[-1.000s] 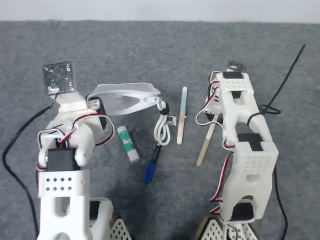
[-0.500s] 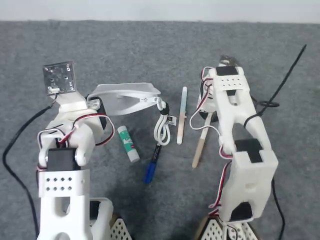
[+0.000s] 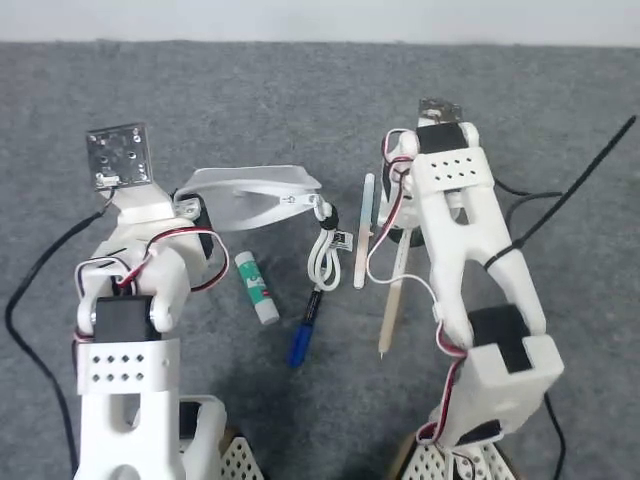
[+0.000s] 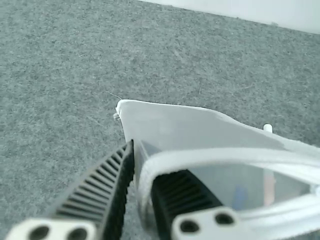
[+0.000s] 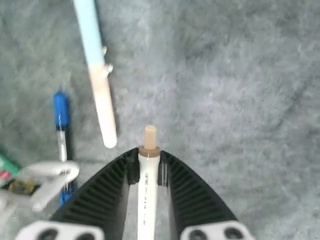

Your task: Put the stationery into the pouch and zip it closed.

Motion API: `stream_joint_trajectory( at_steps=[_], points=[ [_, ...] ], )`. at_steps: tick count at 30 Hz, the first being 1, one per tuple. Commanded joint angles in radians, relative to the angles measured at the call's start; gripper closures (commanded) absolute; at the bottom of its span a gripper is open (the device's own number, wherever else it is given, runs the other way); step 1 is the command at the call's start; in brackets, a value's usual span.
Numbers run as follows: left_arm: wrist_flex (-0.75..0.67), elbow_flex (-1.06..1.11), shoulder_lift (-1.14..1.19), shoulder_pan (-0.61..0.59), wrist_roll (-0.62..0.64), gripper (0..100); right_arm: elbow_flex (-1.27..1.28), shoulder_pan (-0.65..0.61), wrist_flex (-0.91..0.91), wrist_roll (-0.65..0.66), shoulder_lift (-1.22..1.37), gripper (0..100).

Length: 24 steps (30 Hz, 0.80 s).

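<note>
A grey, felt-like mat [image 3: 560,120] lies under the left gripper [image 4: 142,160] and the right gripper [image 5: 147,155] and spreads out on every side of them. Ahead of them, past its far edge, is a pale wall [image 3: 300,20]. The light is even.

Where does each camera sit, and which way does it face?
High view: overhead, looks down on the table; left arm and right arm show.
Left wrist view: on its arm, looks along the left gripper clamping the pouch.
Right wrist view: on its arm, looks down past the right gripper holding a pale stick.
High and right wrist views share that stick.
</note>
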Motion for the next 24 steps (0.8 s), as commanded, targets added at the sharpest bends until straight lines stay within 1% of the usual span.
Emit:
stream_joint_trajectory(
  at_steps=[1,9,12,19,24],
  points=[
    [-0.011,-0.013,-0.006,-0.008,0.015,99,-0.044,-0.022,0.059,-0.006,-0.113,99.3],
    [-0.015,-0.004,-0.006,-0.008,0.014,99,-0.040,-0.041,0.122,-0.006,-0.189,99.3],
    [-0.015,-0.004,-0.006,-0.008,0.012,99,-0.002,-0.058,0.125,-0.006,-0.231,99.3],
    [-0.015,-0.004,-0.006,-0.008,0.015,99,0.098,-0.104,0.122,-0.006,-0.389,99.3],
    [-0.015,-0.005,-0.006,-0.008,0.015,99,0.117,-0.148,0.122,-0.006,-0.533,99.3]
  ],
)
